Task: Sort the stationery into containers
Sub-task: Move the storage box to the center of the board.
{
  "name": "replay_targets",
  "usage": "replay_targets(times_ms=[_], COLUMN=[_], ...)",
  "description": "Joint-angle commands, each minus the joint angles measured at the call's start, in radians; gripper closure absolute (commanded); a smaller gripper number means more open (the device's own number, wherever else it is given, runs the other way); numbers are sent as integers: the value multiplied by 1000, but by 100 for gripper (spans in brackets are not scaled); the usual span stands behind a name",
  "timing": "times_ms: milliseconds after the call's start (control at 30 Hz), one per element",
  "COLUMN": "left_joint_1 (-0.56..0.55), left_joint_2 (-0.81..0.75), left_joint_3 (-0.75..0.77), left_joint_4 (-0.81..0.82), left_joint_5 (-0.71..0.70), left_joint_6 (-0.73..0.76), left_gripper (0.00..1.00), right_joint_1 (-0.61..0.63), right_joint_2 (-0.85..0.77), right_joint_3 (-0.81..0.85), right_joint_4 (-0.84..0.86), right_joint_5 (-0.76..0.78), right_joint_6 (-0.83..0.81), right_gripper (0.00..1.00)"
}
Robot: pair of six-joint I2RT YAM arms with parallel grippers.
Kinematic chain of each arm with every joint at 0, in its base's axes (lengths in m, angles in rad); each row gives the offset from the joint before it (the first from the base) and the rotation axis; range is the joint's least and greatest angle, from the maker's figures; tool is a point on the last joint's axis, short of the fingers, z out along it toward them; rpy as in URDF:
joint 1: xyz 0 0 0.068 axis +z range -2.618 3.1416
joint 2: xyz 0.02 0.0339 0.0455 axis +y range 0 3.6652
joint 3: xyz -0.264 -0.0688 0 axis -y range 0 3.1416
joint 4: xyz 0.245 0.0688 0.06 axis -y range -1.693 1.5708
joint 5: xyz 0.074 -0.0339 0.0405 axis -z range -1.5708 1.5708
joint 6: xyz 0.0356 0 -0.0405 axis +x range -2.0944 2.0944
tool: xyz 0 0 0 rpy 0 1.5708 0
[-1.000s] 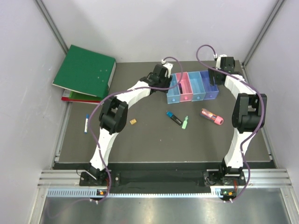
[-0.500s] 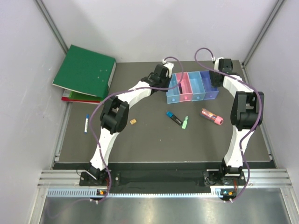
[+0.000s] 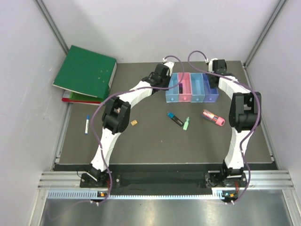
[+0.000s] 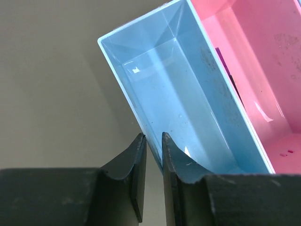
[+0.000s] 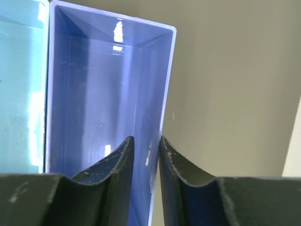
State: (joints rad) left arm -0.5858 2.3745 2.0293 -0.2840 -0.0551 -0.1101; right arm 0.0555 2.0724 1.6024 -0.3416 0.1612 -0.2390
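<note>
Over at nine o'clock on the table [image 3: 150,141], the blue-capped white pen [image 3: 87,124] is lying alone, with the tiny orange piece [image 3: 134,122] sitting nearer the middle. The left gripper [image 4: 153,141] is pinching the outer wall of the end light blue bin [image 4: 178,94], jaws nearly closed on the thin plastic. The row of bins [image 3: 197,92] is sitting at one o'clock. From seven to five o'clock below it, the black-blue marker [image 3: 175,119], small green piece [image 3: 186,123] and chunky pink-red tube [image 3: 213,117] are lying loose. The right gripper [image 5: 146,143] is nipping the purple bin [image 5: 103,94] by its outer wall likewise.

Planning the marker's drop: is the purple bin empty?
Empty as far as shown: the purple bin has a bare floor; the right claw hides its near end.
</note>
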Motion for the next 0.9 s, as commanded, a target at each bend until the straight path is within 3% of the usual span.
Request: replay_targets(times_ms=[0, 133, 867], left_joint_1=[-11, -11, 37], left_joint_2=[-3, -40, -331], left_joint_3=[19, -18, -432], left_joint_4=[2, -3, -7], left_joint_5=[26, 12, -88], left_joint_6=[20, 45, 155], left_gripper=[81, 83, 88], right_joint_1=[73, 98, 308], right_joint_2=[-34, -49, -158], right_joint_3=[-2, -7, -120], right_joint_4=[21, 12, -13], right_joint_5=[-37, -40, -83], right_joint_6=[-5, 6, 55], right_gripper=[75, 87, 92])
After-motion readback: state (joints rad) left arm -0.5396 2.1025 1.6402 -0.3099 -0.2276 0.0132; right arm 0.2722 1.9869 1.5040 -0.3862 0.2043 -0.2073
